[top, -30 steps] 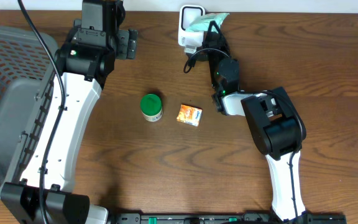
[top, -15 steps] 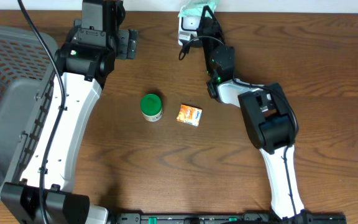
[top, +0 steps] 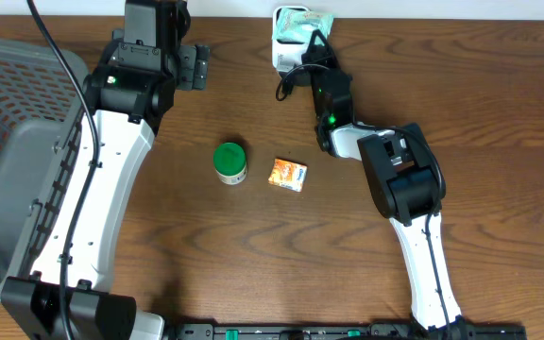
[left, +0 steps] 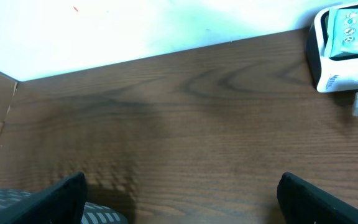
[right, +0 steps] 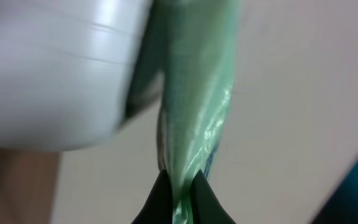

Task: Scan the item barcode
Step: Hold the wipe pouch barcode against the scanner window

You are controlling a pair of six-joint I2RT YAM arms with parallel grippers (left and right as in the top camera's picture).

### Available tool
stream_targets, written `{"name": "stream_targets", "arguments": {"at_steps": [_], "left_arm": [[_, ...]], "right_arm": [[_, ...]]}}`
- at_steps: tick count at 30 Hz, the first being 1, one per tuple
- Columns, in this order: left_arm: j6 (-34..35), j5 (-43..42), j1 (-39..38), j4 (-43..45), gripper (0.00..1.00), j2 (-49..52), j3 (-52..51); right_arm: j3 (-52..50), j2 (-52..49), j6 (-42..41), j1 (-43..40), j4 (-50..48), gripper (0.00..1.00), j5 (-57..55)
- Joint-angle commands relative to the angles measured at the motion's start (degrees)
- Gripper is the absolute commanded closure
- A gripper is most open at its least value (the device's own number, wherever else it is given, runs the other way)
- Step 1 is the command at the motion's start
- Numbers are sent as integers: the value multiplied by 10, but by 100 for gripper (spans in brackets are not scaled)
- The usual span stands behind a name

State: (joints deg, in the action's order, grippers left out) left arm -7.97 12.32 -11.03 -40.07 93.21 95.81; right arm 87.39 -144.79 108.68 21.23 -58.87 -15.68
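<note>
Glossy green plastic packet (right: 197, 93), wood-grain table (left: 197, 124)

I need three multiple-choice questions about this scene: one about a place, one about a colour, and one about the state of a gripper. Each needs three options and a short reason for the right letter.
1. Where is the orange box?
A. in the basket
B. on top of the scanner
C. on the table, beside the jar

2. What colour is the jar's lid?
A. green
B. red
C. blue

3. What is the state of the right gripper?
A. open and empty
B. shut on the green packet
C. shut on the jar

Answers:
1 C, since the overhead view shows the box lying on the wood next to the jar.
2 A, since the lid is plainly green from above.
3 B, since the right wrist view shows its dark tips pinching the packet's edge.
</note>
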Motion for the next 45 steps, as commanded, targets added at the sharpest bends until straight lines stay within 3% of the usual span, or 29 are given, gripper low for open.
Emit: {"name": "stream_targets", "arguments": {"at_steps": [1,14,28,35,45], "left_arm": [[-4,3,1,0,2,-8,0],[-4,3,1,0,2,-8,0],[-4,3,1,0,2,-8,0],[-4,3,1,0,2,-8,0],[-4,3,1,0,2,-8,0]], "right_arm": [[2,-6,-9,-3,19,99,-20],[-1,3,-9,18,86,99,-61],[-2,113,-24,31,217,98,-128],[-2,117,-35,33,253,98,-134],[-2,134,-41,40,237,98,-136]]}}
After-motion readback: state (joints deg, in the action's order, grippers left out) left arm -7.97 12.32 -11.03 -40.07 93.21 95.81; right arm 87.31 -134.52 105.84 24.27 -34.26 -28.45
